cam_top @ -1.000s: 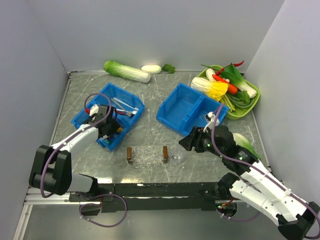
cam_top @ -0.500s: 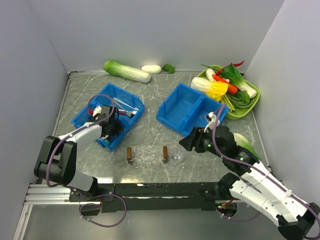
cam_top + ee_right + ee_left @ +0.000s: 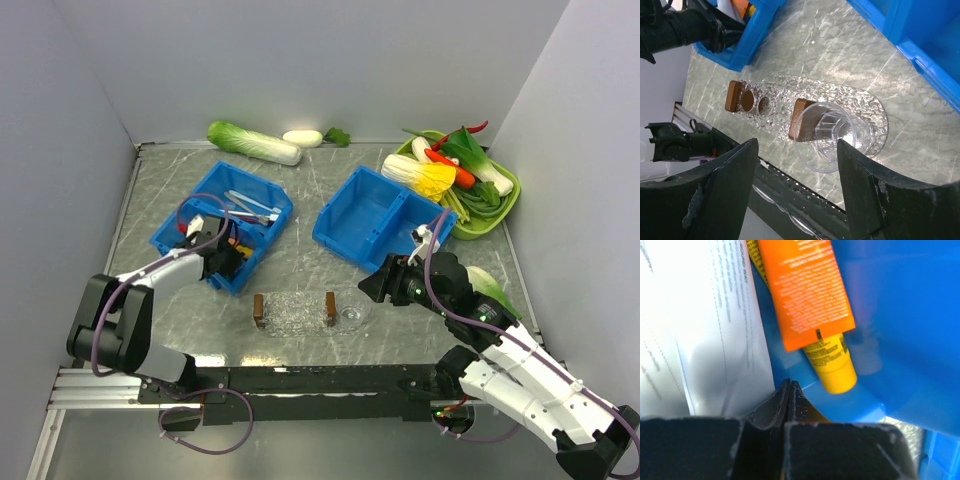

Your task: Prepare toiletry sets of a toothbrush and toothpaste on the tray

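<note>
Clear oval tray [image 3: 300,312] lies flat at the table's 6 o'clock, carrying two brown blocks [image 3: 259,308] and a clear cup [image 3: 352,318] on its 3 o'clock end. The toothbrushes [image 3: 252,206] lie in the blue bin [image 3: 215,180] at 10 o'clock from the tray. The left gripper [image 3: 228,258] sits in that bin's near corner, jaws pressed together with apparently nothing between them (wrist view blurred), tips beside an orange tube [image 3: 807,290], a yellow tube [image 3: 832,365] and a white tube [image 3: 705,340]; the right gripper [image 3: 372,285] hangs at the tray's 3 o'clock, fingers spread wide, gripping nothing.
</note>
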Controlling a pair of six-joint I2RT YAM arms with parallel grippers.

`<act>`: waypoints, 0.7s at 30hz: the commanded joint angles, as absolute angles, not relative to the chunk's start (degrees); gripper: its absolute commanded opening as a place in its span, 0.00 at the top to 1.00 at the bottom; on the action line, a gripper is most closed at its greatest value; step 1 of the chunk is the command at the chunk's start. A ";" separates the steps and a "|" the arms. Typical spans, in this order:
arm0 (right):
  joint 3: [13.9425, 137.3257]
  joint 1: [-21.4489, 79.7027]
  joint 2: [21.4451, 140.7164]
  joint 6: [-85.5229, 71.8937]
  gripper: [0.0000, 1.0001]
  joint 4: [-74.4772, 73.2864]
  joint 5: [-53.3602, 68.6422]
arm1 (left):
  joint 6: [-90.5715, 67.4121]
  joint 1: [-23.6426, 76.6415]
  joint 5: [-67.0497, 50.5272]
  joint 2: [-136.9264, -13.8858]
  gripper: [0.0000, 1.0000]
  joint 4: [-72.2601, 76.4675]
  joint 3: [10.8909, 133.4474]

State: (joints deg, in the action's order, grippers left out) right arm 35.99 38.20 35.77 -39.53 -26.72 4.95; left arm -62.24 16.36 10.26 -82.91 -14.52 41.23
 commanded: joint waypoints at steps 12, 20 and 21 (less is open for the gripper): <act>35.86 37.88 37.53 -39.64 0.28 -24.79 5.27 | -58.53 16.52 10.73 -74.44 0.90 -18.02 44.38; 35.86 37.88 37.00 -39.38 0.28 -25.49 4.31 | -61.17 16.44 9.49 -78.31 0.61 -14.68 44.38; 35.95 37.88 37.00 -39.29 0.28 -25.58 4.05 | -61.35 16.44 9.58 -78.83 0.59 -14.50 44.30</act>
